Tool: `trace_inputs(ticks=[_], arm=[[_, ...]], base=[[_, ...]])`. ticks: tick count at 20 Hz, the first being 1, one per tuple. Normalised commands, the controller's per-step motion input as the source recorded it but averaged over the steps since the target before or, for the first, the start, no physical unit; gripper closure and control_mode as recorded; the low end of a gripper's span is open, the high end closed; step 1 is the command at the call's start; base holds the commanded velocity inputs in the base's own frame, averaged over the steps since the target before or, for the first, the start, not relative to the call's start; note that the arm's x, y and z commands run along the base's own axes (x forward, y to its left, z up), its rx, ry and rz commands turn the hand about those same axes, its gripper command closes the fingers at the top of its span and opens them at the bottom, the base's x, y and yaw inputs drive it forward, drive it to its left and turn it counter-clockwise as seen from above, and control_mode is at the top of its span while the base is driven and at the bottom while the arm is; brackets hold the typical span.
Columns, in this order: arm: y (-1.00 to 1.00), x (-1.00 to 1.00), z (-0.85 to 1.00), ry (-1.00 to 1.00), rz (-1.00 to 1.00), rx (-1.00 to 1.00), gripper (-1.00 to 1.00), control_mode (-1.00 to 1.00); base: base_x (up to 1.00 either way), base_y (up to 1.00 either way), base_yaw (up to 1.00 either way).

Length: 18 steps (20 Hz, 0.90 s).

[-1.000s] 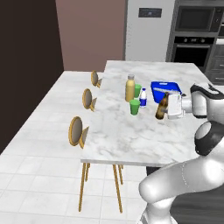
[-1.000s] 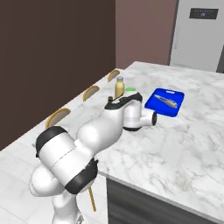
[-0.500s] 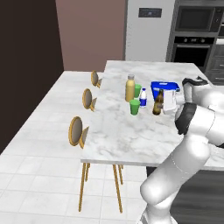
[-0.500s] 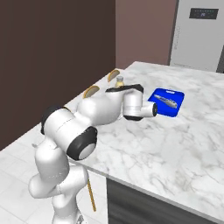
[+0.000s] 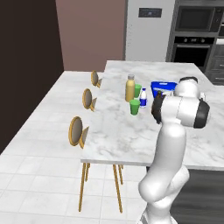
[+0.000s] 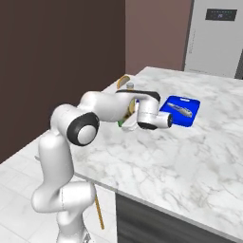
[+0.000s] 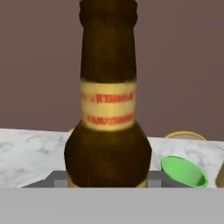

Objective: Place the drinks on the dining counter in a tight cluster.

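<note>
Clamping the brown beer bottle (image 7: pixel 108 113) upright over the dining counter (image 5: pixel 118 135), the gripper (image 7: pixel 107 181) sits just short of a green cup (image 5: pixel 134 106), with the water bottle (image 5: pixel 143 98), yellow juice bottle (image 5: pixel 130 88) and blue cutting board (image 6: pixel 180 110) farther back

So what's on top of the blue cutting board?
In the right base view, a grey, elongated item lies on the blue cutting board; what it is isn't clear. The arm covers the board's near-left part.
</note>
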Motion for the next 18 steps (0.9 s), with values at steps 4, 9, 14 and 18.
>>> trace_inputs(ticks=[4, 9, 14, 18], arm=[[-0.17, 0.39, -0.04, 0.00, 0.00, 0.00, 1.00, -1.00], [-0.04, 0.27, -0.20, 0.00, 0.02, 0.00, 1.00, -1.00], [0.06, 0.31, -0.24, 0.00, 0.02, 0.00, 1.00, -1.00], [0.18, 0.36, -0.17, 0.00, 0.00, 0.00, 1.00, -1.00]], base=[[0.00, 0.00, 0.00], [0.00, 0.00, 0.00], [0.00, 0.00, 0.00], [0.00, 0.00, 0.00]])
